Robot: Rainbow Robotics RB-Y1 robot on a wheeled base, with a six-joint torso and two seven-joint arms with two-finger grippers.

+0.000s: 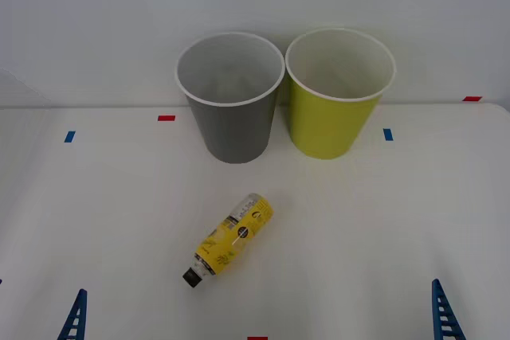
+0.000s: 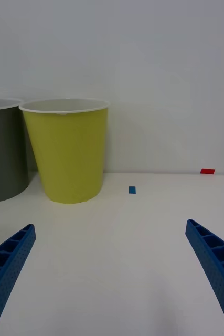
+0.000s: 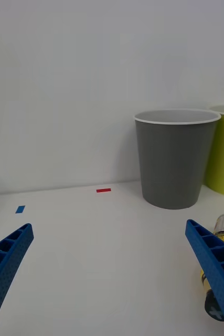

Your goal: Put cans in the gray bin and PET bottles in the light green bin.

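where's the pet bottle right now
In the front view the PET bottle lies on its side on the table, in front of the gray bin, black cap toward the robot.

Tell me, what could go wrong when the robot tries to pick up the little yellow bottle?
1. The bottle lies on its side on the table, so it might roll away when touched.
2. The gray bin and the light green bin stand close together, so the bottle could drop into the wrong one, or a bin could get bumped.
3. Both open end effectors, left and right, sit back near the table's front edge, so whichever one goes has a reach to make.
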